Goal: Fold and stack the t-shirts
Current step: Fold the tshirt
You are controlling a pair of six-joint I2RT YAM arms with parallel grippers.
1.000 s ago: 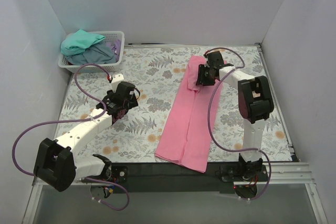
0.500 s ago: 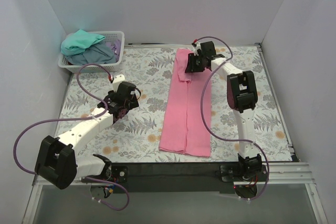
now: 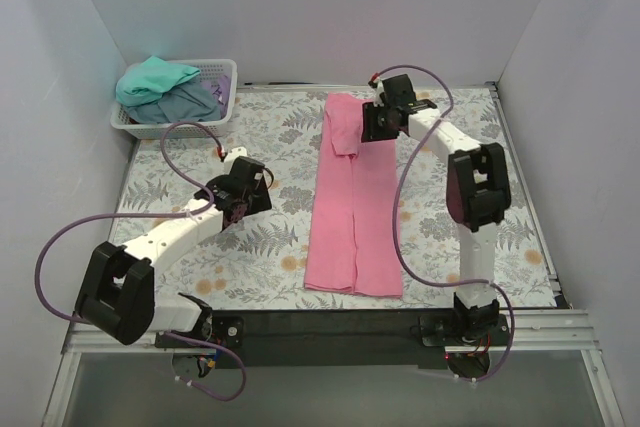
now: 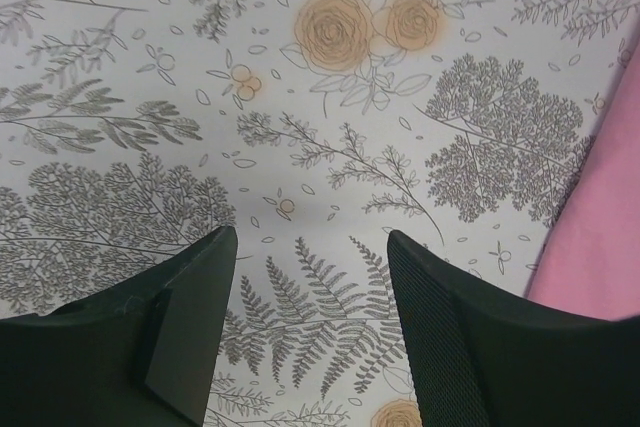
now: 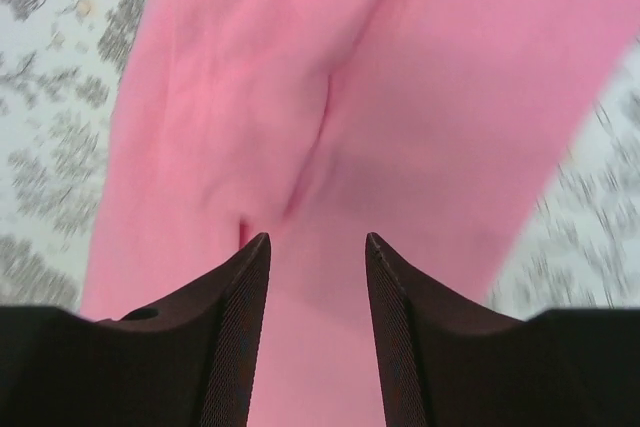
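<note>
The right pincer [image 5: 317,239] was open and empty above the pink t-shirt [image 3: 355,217]. The left pincer [image 4: 310,237] was open and empty too.

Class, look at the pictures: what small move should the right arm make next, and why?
Probably bring the right gripper back to the near end of the pink shirt and close it there, ready to fold that end toward the far end. The shirt lies as a long narrow strip, and the gripper hovers open over its far end, gripping nothing.
</note>
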